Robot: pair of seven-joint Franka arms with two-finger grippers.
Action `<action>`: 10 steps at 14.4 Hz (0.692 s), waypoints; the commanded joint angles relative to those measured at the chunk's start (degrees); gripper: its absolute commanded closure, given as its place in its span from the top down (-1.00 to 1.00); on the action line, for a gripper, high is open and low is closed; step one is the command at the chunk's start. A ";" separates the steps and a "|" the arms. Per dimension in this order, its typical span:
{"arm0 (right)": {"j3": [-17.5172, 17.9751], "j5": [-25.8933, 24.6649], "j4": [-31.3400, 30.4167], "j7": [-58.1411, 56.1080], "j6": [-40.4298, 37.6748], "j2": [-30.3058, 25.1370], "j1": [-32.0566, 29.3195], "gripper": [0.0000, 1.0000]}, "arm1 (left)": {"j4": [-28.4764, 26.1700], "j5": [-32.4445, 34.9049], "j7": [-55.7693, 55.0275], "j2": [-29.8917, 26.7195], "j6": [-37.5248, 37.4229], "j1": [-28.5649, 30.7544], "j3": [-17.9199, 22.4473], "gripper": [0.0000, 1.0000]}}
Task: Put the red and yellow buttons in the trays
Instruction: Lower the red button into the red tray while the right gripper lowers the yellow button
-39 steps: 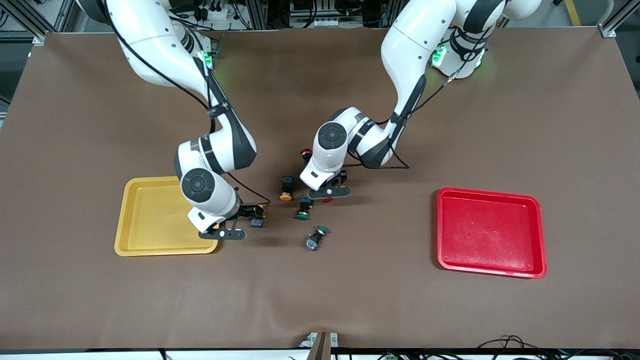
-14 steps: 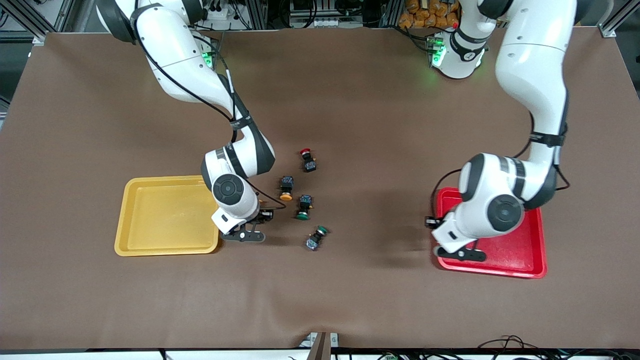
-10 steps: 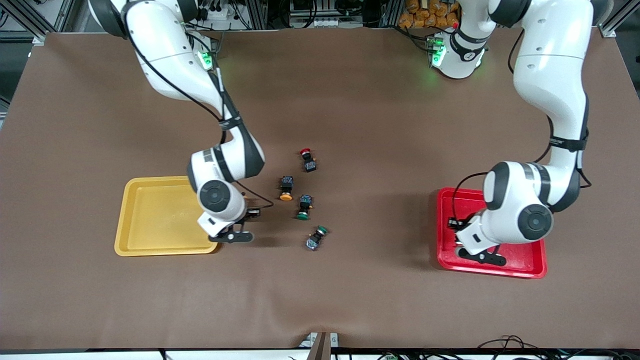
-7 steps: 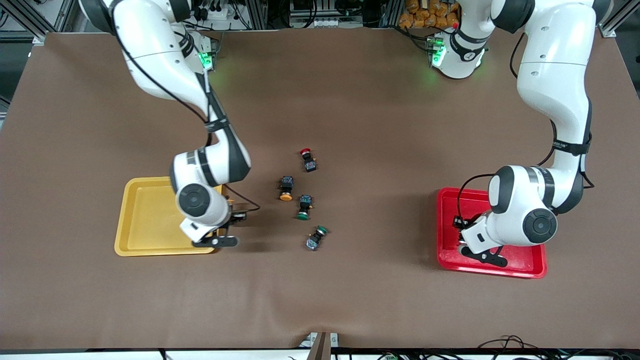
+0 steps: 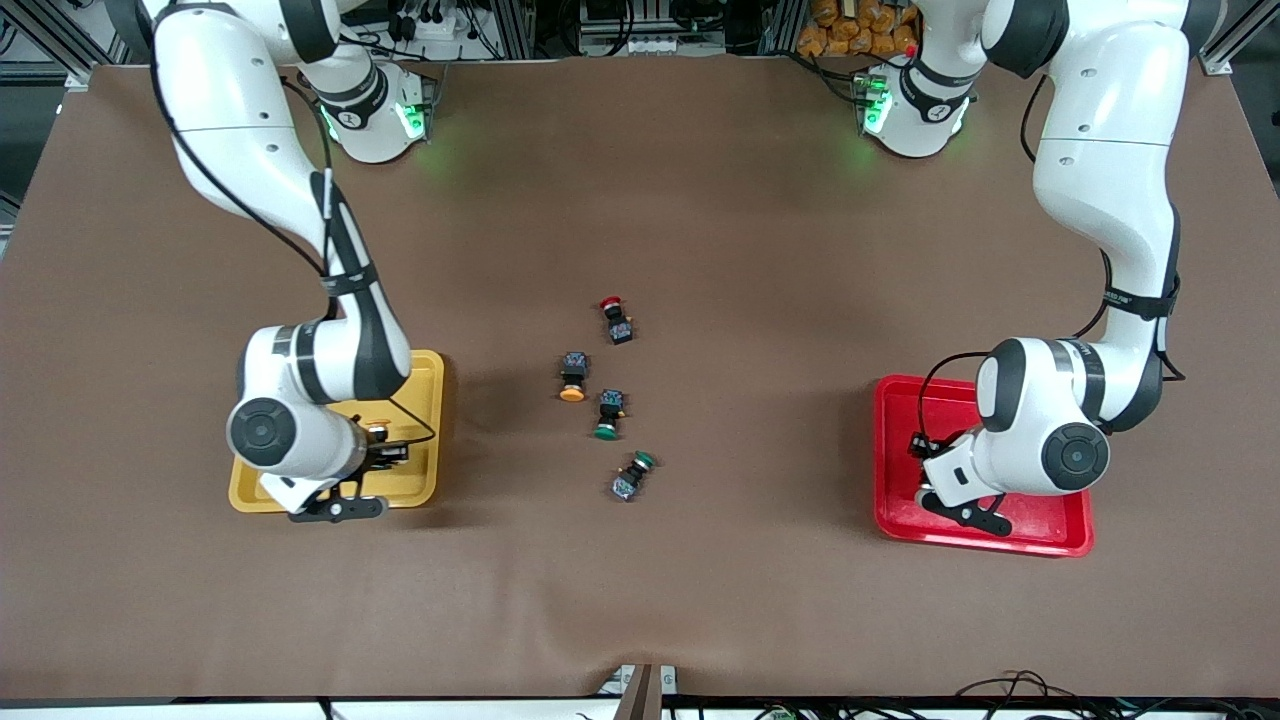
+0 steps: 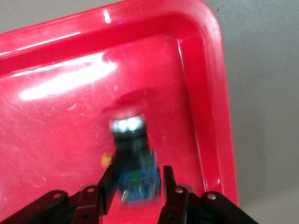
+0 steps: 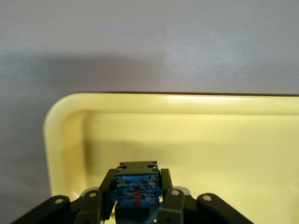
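Both arms have carried their loads over the trays. The right pincer (image 7: 136, 205), clamped on a yellow button (image 7: 136, 189), hangs over the yellow tray (image 5: 425, 420). The left pincer (image 6: 135, 198) is loosening around a red button (image 6: 132, 158) inside the red tray (image 5: 900, 460); four stay on the worktop (image 5: 700, 200).

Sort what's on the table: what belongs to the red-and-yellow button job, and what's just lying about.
Job:
- red tray
- yellow tray
- red button on the table
- yellow button on the table
- button at the left gripper, over the red tray
- button in the right gripper, over the yellow tray

Lying about:
- two green buttons
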 commanded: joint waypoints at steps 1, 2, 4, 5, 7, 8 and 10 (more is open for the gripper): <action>1.15 3.13 -1.05 -1.78 2.82 0.27 -1.33 -1.00 | 0.04 0.81 -0.29 -0.38 0.38 -0.32 -0.50 0.40; 1.15 3.22 -1.67 -1.78 3.36 0.45 -1.06 -1.00 | 0.04 0.72 -0.65 -0.55 0.29 -0.67 -0.67 0.41; 1.24 3.31 -2.46 -1.78 3.80 0.45 -0.80 -1.00 | 0.39 0.63 -2.57 -0.99 0.29 -1.99 -0.94 0.42; 1.24 3.31 -3.25 -1.87 4.85 0.63 -0.54 -1.00 | 0.57 0.63 -3.98 -1.25 0.03 -3.48 -0.94 0.50; 1.24 3.22 -6.75 -2.39 8.88 0.54 0.08 -1.00 | 0.57 0.37 -6.52 -2.04 -0.50 -6.90 -0.94 0.51; 1.24 3.31 -8.25 -3.44 10.12 0.45 0.43 -1.00 | 0.57 0.11 -8.45 -2.57 -1.03 -8.48 -1.03 0.51; 1.16 3.22 -9.49 -4.15 10.66 0.28 0.78 -1.00 | 0.57 0.11 -13.72 -3.54 -3.04 -10.95 -2.25 0.61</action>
